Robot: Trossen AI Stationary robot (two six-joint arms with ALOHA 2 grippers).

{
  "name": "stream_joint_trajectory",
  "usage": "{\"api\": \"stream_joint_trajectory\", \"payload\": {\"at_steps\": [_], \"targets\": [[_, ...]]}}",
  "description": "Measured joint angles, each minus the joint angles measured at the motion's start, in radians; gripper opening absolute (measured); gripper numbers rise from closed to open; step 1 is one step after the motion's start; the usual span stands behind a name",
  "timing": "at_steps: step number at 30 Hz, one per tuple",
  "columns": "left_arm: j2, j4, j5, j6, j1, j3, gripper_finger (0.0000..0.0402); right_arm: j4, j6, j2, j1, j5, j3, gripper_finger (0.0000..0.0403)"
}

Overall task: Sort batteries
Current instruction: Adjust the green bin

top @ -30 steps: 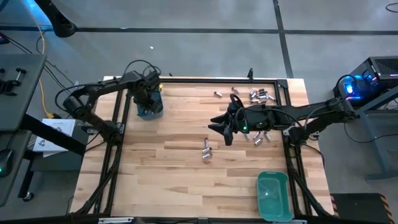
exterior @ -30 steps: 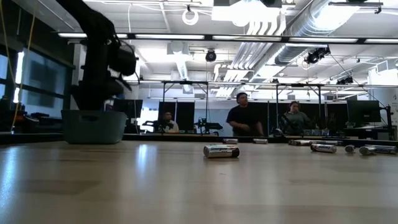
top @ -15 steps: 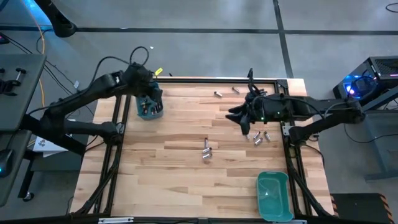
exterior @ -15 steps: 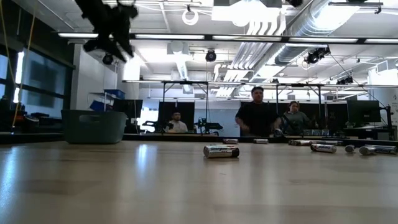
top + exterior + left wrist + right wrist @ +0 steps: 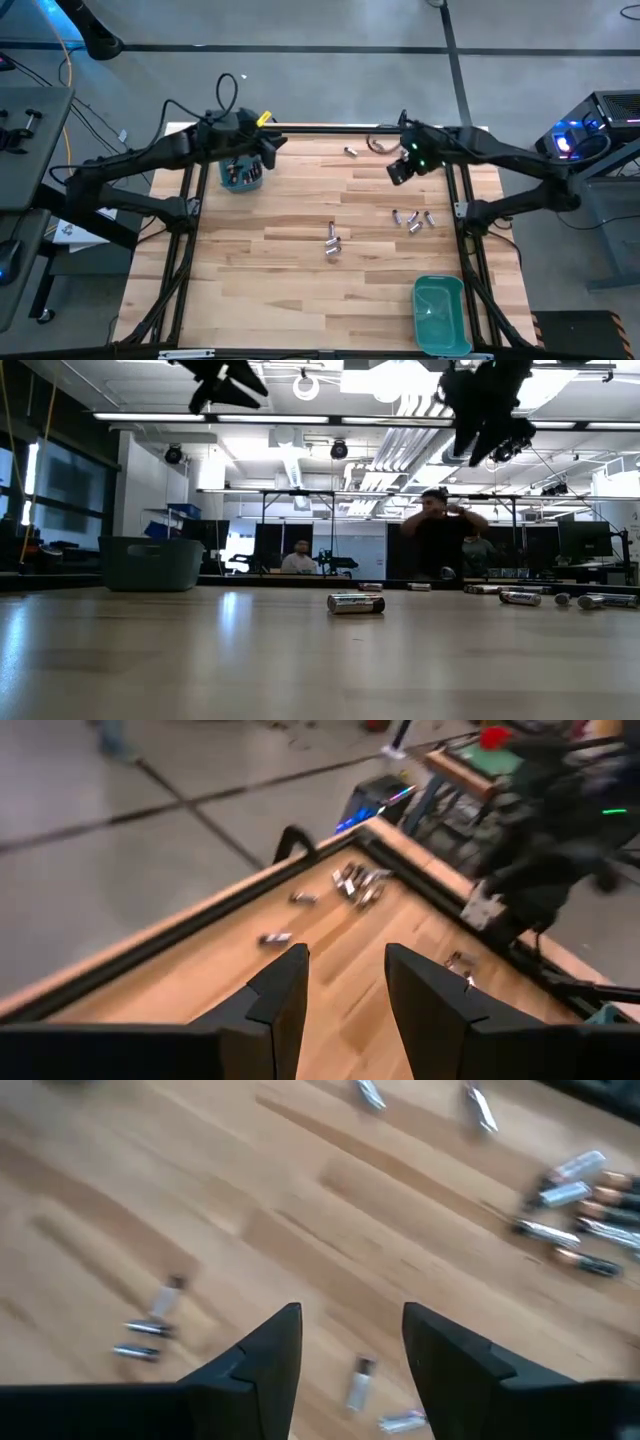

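Small cylindrical batteries lie loose on the wooden table: three near the middle (image 5: 332, 240), a few toward the right edge (image 5: 413, 220), two near the far edge (image 5: 350, 152). The left wrist view shows a cluster at the far right corner (image 5: 355, 880). My left gripper (image 5: 268, 140) is open and raised beside the far-left teal bin (image 5: 240, 175), which has batteries in it. My right gripper (image 5: 398, 170) is open and high above the far right of the table. Batteries (image 5: 150, 1325) and the cluster (image 5: 580, 1200) lie far below it.
A second teal bin (image 5: 440, 315) sits at the near right corner. A black frame borders the table's edges (image 5: 330, 128). In the low view both grippers hang high, left (image 5: 225, 378) and right (image 5: 490, 405); a battery (image 5: 355, 603) lies mid-table. People (image 5: 440, 540) stand in the room beyond.
My left gripper has risen from over the far-left bin and swung up and toward the right. My right gripper has come down from over the middle of the table and drawn back toward the far right corner. The batteries on the table have kept their places.
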Motion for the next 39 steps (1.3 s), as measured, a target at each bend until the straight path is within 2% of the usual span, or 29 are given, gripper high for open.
{"api": "stream_joint_trajectory", "payload": {"at_steps": [6, 12, 15, 19, 22, 28, 39], "targets": [[0.052, 0.128, 0.081, 0.109, 0.017, 0.000, 0.0129, -0.085, -0.181, 0.120, -0.213, -0.084, 0.000, 0.0174], [0.068, 0.148, 0.168, 0.222, 0.045, 0.000, 0.0129, -0.187, -0.437, 0.275, -0.362, -0.092, 0.000, 0.0178], [0.068, 0.142, 0.190, 0.223, 0.057, 0.000, 0.0129, -0.229, -0.574, 0.353, -0.422, -0.092, 0.000, 0.0196], [0.072, 0.138, 0.197, 0.258, 0.072, 0.000, 0.0129, -0.227, -0.726, 0.441, -0.491, -0.058, 0.000, 0.0239], [0.077, 0.136, 0.197, 0.255, 0.087, 0.000, 0.0129, -0.205, -0.829, 0.500, -0.530, 0.020, 0.000, 0.0262], [0.077, 0.138, 0.195, 0.217, 0.113, 0.000, 0.0129, -0.151, -1.032, 0.591, -0.570, 0.096, 0.000, 0.0267], [0.076, 0.195, 0.175, 0.195, 0.124, 0.000, 0.0129, -0.094, -1.023, 0.713, -0.570, 0.105, 0.000, 0.0267]]}}
